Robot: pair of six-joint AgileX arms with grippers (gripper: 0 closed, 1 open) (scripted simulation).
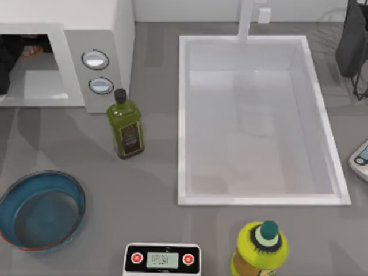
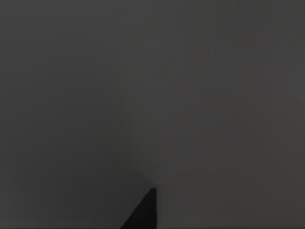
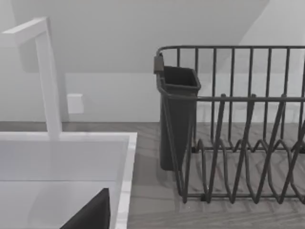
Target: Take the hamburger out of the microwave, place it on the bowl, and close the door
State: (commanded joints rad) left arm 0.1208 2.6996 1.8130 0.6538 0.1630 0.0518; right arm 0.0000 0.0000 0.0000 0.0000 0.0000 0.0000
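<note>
The white microwave (image 1: 98, 29) stands at the table's back left with its grey-white cavity (image 1: 40, 80) open to view. Deep in the cavity lies the hamburger (image 1: 31, 50), of which a small orange-red and pale patch shows. My left gripper (image 1: 14, 50) is a dark shape reaching into the cavity from the left, right beside the hamburger. The left wrist view is dark. The blue bowl (image 1: 17, 192) with a reddish rim sits empty at the front left. The door is out of view. A dark part of my right gripper (image 3: 90, 214) shows above the sink's corner.
An olive oil bottle (image 1: 123, 123) stands just in front of the microwave's knobs (image 1: 95, 59). A white sink (image 1: 184, 115) with a tap (image 3: 45, 71) fills the middle. A digital scale (image 1: 163, 260) and a yellow bottle (image 1: 261, 247) are at the front edge. A dish rack (image 3: 238, 124) stands back right.
</note>
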